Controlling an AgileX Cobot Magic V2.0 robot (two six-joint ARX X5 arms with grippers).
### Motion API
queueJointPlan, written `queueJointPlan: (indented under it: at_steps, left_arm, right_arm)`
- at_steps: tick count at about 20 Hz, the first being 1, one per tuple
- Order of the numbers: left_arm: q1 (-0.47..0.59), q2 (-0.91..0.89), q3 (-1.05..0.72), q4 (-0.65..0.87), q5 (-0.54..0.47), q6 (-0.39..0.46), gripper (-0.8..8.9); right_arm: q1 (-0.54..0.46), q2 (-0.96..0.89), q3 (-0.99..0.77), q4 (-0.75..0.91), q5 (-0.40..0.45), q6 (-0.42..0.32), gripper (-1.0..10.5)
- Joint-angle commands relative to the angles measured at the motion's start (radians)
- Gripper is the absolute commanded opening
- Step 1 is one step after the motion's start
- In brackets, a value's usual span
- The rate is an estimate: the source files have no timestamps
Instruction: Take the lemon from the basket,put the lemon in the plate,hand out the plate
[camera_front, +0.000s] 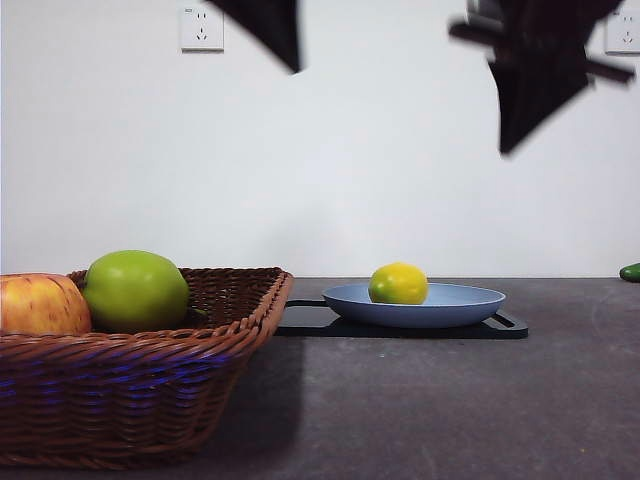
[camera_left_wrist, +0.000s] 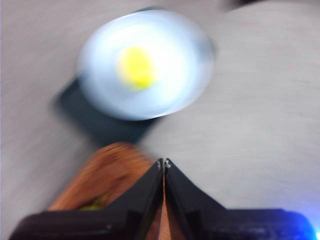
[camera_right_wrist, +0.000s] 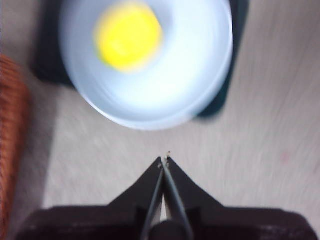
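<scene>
While both wrist views are smeared with blur, the main shapes can be read: the lemon (camera_front: 398, 283), small, rounded and smooth-skinned, lies in the plate (camera_front: 460, 305), a wide shallow matte light-blue round with a low rim, toward its 9 o'clock side in the front view. The plate sits on a flat black tray (camera_front: 505, 327), mostly covered by it, so only edges and a handle cutout show. At about 8 o'clock in the front view stands the basket (camera_front: 140, 385), brown woven wicker with a braided rim, cut off by the picture's edge. It holds a bright green apple (camera_front: 135, 290) and a red-yellow apple (camera_front: 40, 305), the latter also cropped. The left hand (camera_left_wrist: 164, 162) hovers above the basket's edge, its two black jaws pressed together, gripping nothing. The right hand (camera_right_wrist: 164, 159) hangs over the grey bench (camera_front: 450, 400) just beside the plate, jaws likewise closed and empty. In the front view both arms appear only as dark blurred wedges at 12 and 1 o'clock.
</scene>
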Motion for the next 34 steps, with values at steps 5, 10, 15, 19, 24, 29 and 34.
queueJointPlan:
  at_steps: [5, 10, 15, 19, 24, 29, 34]
  left_arm:
    - [0.177, -0.04, -0.04, 0.1, 0.15, -0.002, 0.06]
    - [0.205, -0.307, -0.439, 0.427, 0.149, -0.017, 0.06]
    - [0.206, -0.693, -0.928, 0.671, 0.145, -0.081, 0.06]
    - [0.206, -0.997, -1.12, 0.733, 0.141, -0.143, 0.06]
    - [0.206, -1.065, -1.119, 0.756, 0.142, -0.143, 0.08]
    - [0.206, -1.064, -1.119, 0.758, 0.142, -0.143, 0.08]
    - [0.295, -1.292, -1.13, 0.601, 0.103, -0.004, 0.08]
  right_arm:
    - [0.22, -0.393, -0.378, 0.417, 0.188, 0.028, 0.0]
    - [0.291, -0.631, -0.727, 0.645, 0.265, 0.029, 0.0]
    - [0.307, -0.801, -1.054, 0.888, 0.28, 0.071, 0.0]
    - [0.304, -0.824, -1.124, 0.94, 0.28, 0.104, 0.0]
    - [0.304, -0.825, -1.124, 0.945, 0.278, 0.104, 0.0]
    - [0.304, -0.827, -1.124, 0.945, 0.278, 0.104, 0.0]
    - [0.304, -0.827, -1.124, 0.945, 0.278, 0.104, 0.0]
